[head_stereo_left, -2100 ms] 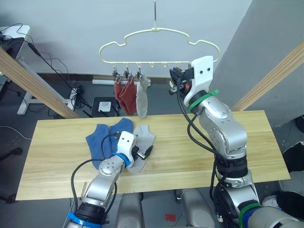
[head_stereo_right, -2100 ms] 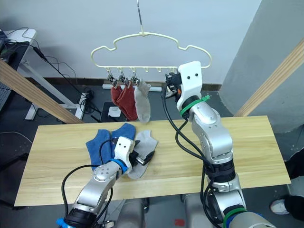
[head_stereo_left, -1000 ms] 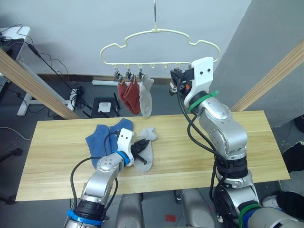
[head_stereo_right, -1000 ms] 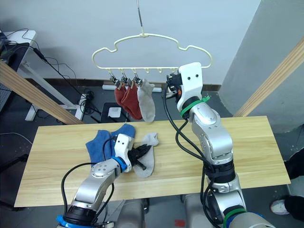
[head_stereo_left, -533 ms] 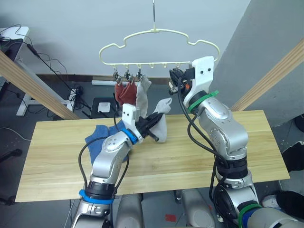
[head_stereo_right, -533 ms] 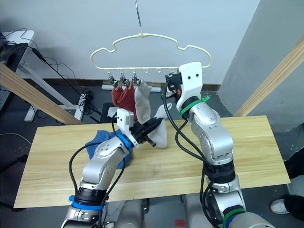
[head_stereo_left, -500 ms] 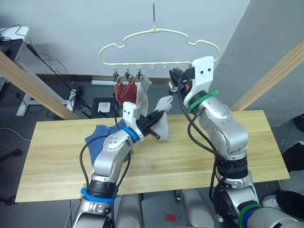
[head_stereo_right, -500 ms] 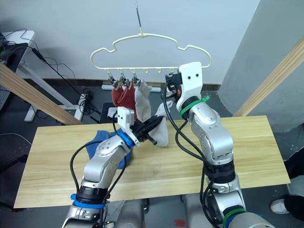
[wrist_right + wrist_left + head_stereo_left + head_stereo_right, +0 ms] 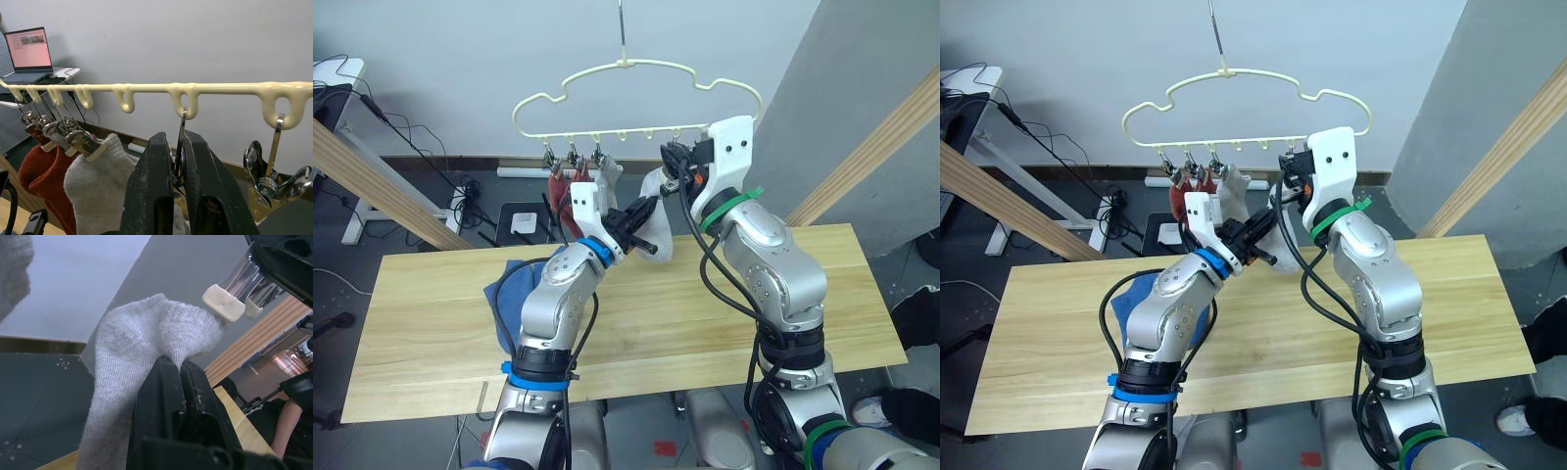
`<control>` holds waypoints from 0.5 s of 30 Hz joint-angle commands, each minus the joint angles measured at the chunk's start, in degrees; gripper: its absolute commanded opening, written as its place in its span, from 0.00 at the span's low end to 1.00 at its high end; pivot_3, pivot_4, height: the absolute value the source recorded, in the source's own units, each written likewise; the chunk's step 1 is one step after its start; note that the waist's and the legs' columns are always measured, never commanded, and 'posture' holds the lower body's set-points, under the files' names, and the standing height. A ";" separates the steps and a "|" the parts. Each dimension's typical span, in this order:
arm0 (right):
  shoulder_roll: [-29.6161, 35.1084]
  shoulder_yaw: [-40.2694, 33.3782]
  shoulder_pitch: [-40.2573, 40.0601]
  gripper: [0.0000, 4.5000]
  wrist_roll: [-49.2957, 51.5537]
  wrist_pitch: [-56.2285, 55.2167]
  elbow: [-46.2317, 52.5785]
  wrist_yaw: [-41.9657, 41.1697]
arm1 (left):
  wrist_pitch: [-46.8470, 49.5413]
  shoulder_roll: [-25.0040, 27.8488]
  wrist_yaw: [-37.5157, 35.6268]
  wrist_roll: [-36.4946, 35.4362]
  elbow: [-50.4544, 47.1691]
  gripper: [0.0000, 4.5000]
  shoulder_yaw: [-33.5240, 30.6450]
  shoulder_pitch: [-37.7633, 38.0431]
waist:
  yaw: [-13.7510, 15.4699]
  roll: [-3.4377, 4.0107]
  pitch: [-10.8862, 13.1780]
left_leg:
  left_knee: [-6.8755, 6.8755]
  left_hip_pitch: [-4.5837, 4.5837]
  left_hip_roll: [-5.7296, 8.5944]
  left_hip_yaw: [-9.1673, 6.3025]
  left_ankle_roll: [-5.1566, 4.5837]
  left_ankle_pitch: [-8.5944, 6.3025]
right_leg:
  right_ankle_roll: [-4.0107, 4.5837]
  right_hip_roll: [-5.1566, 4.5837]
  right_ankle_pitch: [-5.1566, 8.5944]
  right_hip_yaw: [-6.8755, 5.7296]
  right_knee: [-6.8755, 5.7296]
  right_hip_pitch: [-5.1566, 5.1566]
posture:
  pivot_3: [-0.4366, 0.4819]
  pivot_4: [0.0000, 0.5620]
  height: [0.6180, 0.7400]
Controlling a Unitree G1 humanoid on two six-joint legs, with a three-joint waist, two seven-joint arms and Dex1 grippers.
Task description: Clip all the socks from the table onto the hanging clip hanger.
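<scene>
My left gripper [image 9: 647,210] is shut on a light grey sock [image 9: 658,241], held up in the air just under my right gripper [image 9: 673,178]. In the left wrist view the sock's edge [image 9: 146,333] nearly touches the cream pads of a metal clip [image 9: 224,301]. My right gripper [image 9: 177,161] is shut on that clip [image 9: 179,142], which hangs from the pale yellow clip hanger [image 9: 636,69]. Two rust red socks [image 9: 559,192] and a grey sock [image 9: 608,177] hang from the left clips. Blue socks [image 9: 505,292] lie on the table [image 9: 705,333], partly behind my left arm.
Slanted wooden poles stand at the left [image 9: 372,166] and right [image 9: 876,142]. Another clip [image 9: 268,171] hangs bare beside the gripped one. A grey panel rises at the back right. Cables and a desk lie on the floor behind. A person [image 9: 291,431] sits beyond the table.
My left arm has lifted the grey sock from the table up to the clip in my right gripper. The right arm has stayed put. The hung socks swing slightly.
</scene>
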State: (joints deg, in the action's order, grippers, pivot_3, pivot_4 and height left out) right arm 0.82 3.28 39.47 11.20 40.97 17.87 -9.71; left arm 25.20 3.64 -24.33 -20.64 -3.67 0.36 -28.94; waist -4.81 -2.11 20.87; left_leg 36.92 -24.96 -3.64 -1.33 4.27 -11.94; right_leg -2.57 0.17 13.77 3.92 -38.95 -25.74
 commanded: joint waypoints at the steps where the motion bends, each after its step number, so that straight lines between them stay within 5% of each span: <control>1: -0.21 -0.19 0.44 0.00 1.11 -0.26 3.23 0.10 | 0.25 -0.49 -0.20 -1.47 -2.71 0.01 0.40 -1.19 | 0.00 0.00 0.00 | 0.00 0.00 0.00 0.00 0.00 0.00 | 0.00 0.00 0.00 0.00 0.00 0.00 | 0.34 0.58 1.00; 15: 1.83 1.42 -0.29 0.00 0.41 -1.04 3.19 -0.34 | 4.41 -1.07 -0.13 -7.38 -5.06 0.01 -1.02 -2.27 | 0.00 0.00 0.00 | -0.01 0.00 0.00 0.00 0.00 0.00 | -0.04 0.00 0.02 0.01 0.01 0.00 | 0.34 0.58 1.00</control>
State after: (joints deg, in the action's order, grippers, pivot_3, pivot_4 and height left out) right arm 2.59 4.13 39.37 11.80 40.83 17.88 -9.96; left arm 30.34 2.63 -24.30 -26.92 -5.76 -0.59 -30.09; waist -4.81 -2.11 20.87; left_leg 36.91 -24.96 -3.64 -1.33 4.27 -11.94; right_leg -2.61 0.17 13.79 3.93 -38.94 -25.74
